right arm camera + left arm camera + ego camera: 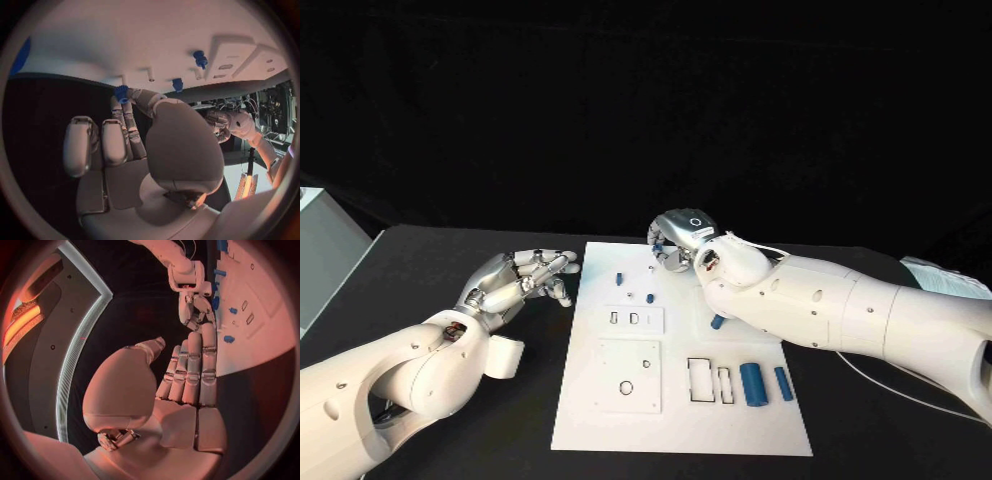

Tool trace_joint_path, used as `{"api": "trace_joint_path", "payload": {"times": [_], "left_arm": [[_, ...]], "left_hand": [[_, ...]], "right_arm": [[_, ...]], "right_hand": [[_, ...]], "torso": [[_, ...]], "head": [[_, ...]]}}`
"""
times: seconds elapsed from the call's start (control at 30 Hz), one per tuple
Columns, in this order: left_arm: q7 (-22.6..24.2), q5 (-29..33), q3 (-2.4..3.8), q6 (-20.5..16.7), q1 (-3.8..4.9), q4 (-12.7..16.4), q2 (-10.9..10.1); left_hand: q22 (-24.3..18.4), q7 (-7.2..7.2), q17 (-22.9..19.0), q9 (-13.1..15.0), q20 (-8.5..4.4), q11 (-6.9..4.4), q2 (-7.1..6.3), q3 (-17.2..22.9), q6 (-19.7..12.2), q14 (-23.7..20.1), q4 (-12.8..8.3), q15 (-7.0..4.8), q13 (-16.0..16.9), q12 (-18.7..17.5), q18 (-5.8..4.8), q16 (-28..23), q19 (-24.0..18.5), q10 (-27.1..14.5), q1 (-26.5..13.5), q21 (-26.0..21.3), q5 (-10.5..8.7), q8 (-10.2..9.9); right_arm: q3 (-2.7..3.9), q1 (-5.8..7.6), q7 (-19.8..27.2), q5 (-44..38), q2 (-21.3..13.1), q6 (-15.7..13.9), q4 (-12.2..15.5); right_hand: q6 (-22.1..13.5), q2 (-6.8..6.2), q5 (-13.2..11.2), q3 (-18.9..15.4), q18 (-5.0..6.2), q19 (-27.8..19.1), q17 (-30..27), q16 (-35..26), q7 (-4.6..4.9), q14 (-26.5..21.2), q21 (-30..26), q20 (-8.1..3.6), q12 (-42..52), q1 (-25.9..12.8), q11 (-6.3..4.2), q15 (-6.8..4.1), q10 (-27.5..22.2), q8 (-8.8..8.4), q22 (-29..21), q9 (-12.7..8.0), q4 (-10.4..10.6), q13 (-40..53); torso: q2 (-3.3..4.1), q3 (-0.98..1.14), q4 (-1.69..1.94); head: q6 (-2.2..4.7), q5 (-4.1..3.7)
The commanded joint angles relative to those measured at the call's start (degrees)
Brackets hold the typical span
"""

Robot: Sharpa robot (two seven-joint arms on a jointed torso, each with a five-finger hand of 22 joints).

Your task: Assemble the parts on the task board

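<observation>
Two hands are seen at the task board: a small blue part is pinched at the right hand fingertips over the far edge, seemingly mid-insertion, requiring careful alignment, while the left hand is held up empty, fingers partly curled, beside the board.

No text — none readable.

You have a black table filling the lower half of the frame. The white task board lies flat at its centre. A pale sheet sits at the right edge.
</observation>
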Motion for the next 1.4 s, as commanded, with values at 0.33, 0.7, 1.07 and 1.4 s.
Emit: {"api": "trace_joint_path", "payload": {"times": [0.33, 0.7, 1.07, 1.4], "left_arm": [[0.38, -0.03, 0.12, 1.32, 0.02, 0.08, 0.05], [0.38, -0.04, 0.17, 1.32, 0.02, -0.04, 0.02], [0.36, -0.05, 0.19, 1.33, 0.02, -0.03, 0.01], [0.34, -0.06, 0.22, 1.31, 0.02, 0.05, -0.02]], "left_hand": [[0.27, 0.00, 0.13, 0.12, 0.10, 0.12, 0.53, 0.41, -0.21, -0.53, -0.12, 0.10, 0.06, -0.31, 0.21, 0.33, -0.49, -0.19, 0.23, 0.48, 0.16, -0.34], [0.27, 0.00, 0.13, 0.12, 0.10, 0.12, 0.53, 0.41, -0.21, -0.53, -0.12, 0.10, 0.06, -0.31, 0.21, 0.33, -0.49, -0.19, 0.23, 0.48, 0.16, -0.34], [0.37, 0.02, 0.14, 0.14, 0.11, 0.13, 0.56, 0.49, -0.22, -0.56, -0.18, 0.11, 0.06, -0.31, 0.21, 0.38, -0.59, -0.22, 0.31, 0.64, 0.15, -0.35], [0.37, 0.02, 0.14, 0.14, 0.11, 0.13, 0.56, 0.49, -0.22, -0.56, -0.18, 0.11, 0.06, -0.31, 0.21, 0.38, -0.59, -0.22, 0.31, 0.64, 0.15, -0.35]], "right_arm": [[-0.12, -0.16, 0.74, 0.37, -0.45, 2.04, 0.67], [-0.14, -0.16, 0.79, 0.37, -0.66, 2.38, 1.08], [-0.17, -0.17, 0.73, 0.38, -0.70, 2.90, 0.81], [-0.32, -0.32, 0.81, 0.40, -0.48, 3.47, 0.94]], "right_hand": [[-0.22, -0.06, 0.09, 0.74, -1.09, 1.83, -0.11, 0.22, 0.27, 1.18, 0.29, -0.28, 0.02, -0.41, -1.41, -0.09, 1.82, 0.31, 0.18, 0.13, -1.04, 1.59], [-0.23, -0.07, 0.09, 0.73, -1.10, 1.84, -0.04, 0.26, 0.26, 1.19, 0.33, -0.27, 0.02, -0.45, -1.41, -0.09, 1.83, 0.31, 0.24, 0.15, -1.04, 1.60], [-0.26, -0.15, 0.07, 0.70, -1.08, 1.81, -0.10, 0.28, 0.25, 1.18, 0.25, -0.26, 0.01, -0.63, -1.42, -0.08, 1.86, 0.32, 0.13, 0.21, -1.05, 1.65], [-0.30, -0.25, -0.02, 0.64, -1.08, 1.81, -0.13, 0.30, 0.24, 1.17, 0.29, -0.25, -0.02, -0.83, -1.41, -0.08, 1.86, 0.33, 0.20, 0.27, -1.05, 1.69]], "torso": [[0.14, 0.03, -0.05], [0.25, 0.03, -0.10], [0.33, -0.02, -0.11], [0.42, -0.04, -0.05]], "head": [[-0.17, 0.14], [-0.21, 0.24], [-0.16, 0.28], [-0.19, 0.34]]}}
